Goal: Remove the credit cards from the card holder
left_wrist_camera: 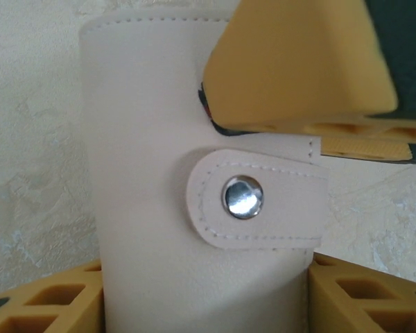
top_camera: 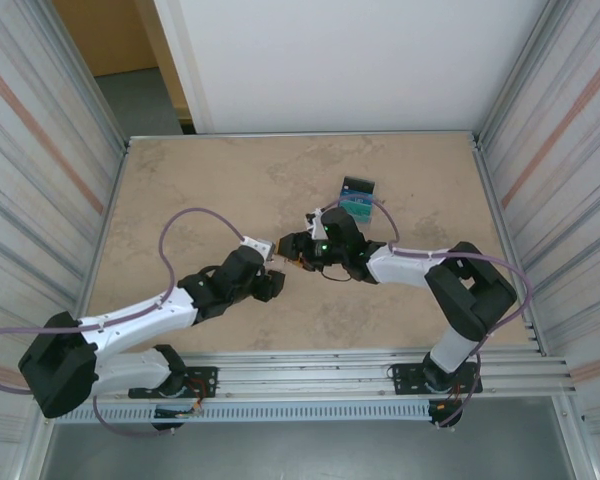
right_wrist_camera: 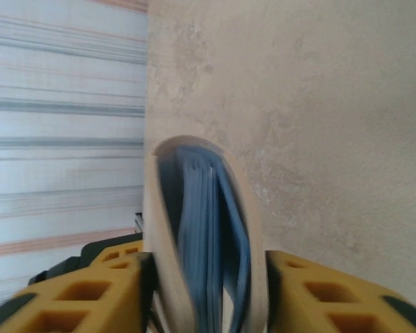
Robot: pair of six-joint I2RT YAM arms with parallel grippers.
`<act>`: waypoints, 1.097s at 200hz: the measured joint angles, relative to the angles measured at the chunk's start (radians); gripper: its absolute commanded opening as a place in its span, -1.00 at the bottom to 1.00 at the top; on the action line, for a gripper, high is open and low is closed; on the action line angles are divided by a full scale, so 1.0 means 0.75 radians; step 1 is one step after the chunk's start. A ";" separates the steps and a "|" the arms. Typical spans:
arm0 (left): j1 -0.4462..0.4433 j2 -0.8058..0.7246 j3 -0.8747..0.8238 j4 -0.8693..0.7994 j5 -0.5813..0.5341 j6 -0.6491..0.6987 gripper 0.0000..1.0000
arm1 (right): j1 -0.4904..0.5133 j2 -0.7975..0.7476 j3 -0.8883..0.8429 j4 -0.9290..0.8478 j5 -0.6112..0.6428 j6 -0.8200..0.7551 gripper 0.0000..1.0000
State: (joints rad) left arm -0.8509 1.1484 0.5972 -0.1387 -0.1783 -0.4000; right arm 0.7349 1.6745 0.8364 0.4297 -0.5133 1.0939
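1. Left gripper (left_wrist_camera: 204,309) has its yellow fingers (left_wrist_camera: 41,305) tight against both side edges of the beige card holder (left_wrist_camera: 145,139). It's gripping it!
2. The snap tab (left_wrist_camera: 256,198) lies flat on the face turned to the left wrist camera.
3. Right gripper (right_wrist_camera: 208,305) is closing on the same holder across its covers. There are light blue layers inside, but I can't pick out separate credit cards.
4. Both grippers meet mid-tabletop (top_camera: 180,180).
5. A small box (top_camera: 358,200) with teal contents sits just beyond, towards the far edge.
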 measured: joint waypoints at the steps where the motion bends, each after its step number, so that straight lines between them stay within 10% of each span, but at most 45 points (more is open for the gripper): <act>1: 0.000 -0.001 -0.001 0.002 0.000 -0.002 0.37 | 0.000 0.001 0.000 0.002 -0.001 0.005 -0.37; 35: 0.000 -0.017 -0.001 0.023 0.026 -0.011 0.97 | -0.007 0.001 0.001 0.015 -0.007 0.000 -0.80; 108: 0.091 -0.354 -0.005 0.062 0.150 -0.046 0.97 | -0.150 -0.187 -0.012 -0.164 -0.047 -0.189 -0.92; 159: 0.340 -0.455 -0.060 0.198 0.486 -0.167 0.82 | -0.284 -0.374 -0.012 -0.258 -0.256 -0.323 -0.92; 219: 0.365 -0.329 -0.066 0.403 0.871 -0.220 0.59 | -0.310 -0.415 0.015 -0.326 -0.496 -0.393 -0.91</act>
State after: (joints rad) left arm -0.5770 0.9020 0.5476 0.1635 0.4751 -0.5648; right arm 0.5022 1.3632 0.8478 0.1852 -0.8856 0.7990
